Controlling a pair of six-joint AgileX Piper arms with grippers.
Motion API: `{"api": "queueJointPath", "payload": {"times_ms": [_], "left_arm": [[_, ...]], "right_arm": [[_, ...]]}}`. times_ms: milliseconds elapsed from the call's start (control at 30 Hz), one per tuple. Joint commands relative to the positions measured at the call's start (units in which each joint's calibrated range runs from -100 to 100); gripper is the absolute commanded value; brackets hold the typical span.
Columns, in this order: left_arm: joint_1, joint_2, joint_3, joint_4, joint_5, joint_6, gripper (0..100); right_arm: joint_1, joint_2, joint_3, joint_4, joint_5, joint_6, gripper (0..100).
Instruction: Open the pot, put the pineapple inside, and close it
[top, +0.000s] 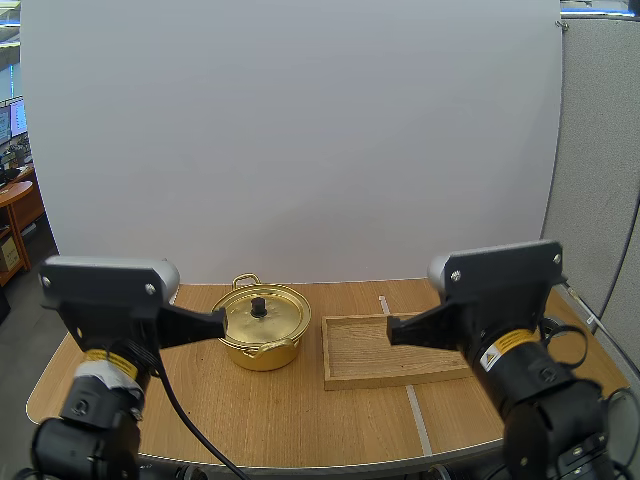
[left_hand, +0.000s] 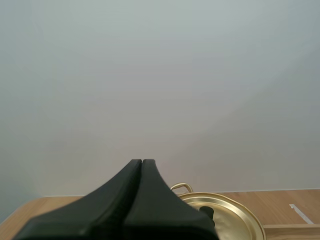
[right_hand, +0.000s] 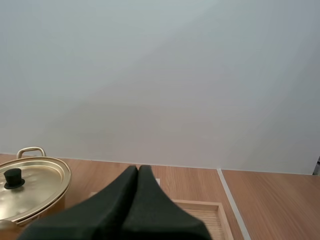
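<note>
Listing what my screens give me, item by item.

- One table (top: 300, 425): light wood top with a rounded front edge.
- One pot (top: 262, 355): gold, with loop handles, standing left of centre on the table. Its lid (top: 277, 318) is on, black knob up.
- One tray (top: 365, 355): shallow and wooden, just right of the pot and apart from it.
- Two strips of white tape (top: 418, 420): one shows behind and in front of the tray.
- My left gripper (top: 222, 322): fingers pressed together into one dark wedge, holding nothing, tip pointing at the pot's left side (whether it touches the rim I cannot tell).
- My right gripper (top: 392, 330): likewise pressed together and carrying nothing, tip over the tray's left part.
- Surroundings: a plain white board (top: 300, 140) behind the table, a grey partition (top: 600, 180) at right, and an office desk (top: 18, 205) at far left.
</note>
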Motion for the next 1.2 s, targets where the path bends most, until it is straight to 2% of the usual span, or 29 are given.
{"api": "queueJointPath", "payload": {"times_ms": [0,167,267,433,667,1167], "left_arm": [[0.06,-0.2,3.5,0.9,-5.2,-0.4,0],[0.06,-0.2,7.1,0.9,-5.4,-0.4,0],[0.06,-0.2,7.1,0.4,-0.9,-0.4,0],[0.06,-0.2,7.1,0.3,3.6,-0.8,0],[0.06,-0.2,7.1,-0.2,18.7,-0.8,0],[0.06,-0.2,7.1,-0.2,17.5,-2.6,0]], "right_arm": [[-0.3,-0.5,4.1,-0.3,-6.8,-0.4,0],[-0.3,-0.5,9.1,-0.3,-7.2,-0.4,0],[-0.3,-0.5,9.8,-0.3,-7.2,-0.4,0],[-0.3,-0.5,9.8,-0.3,0.3,-0.4,0],[-0.3,-0.5,9.8,-0.3,11.5,-0.4,0],[-0.3,-0.5,9.8,-0.3,11.5,-0.2,0]]}}
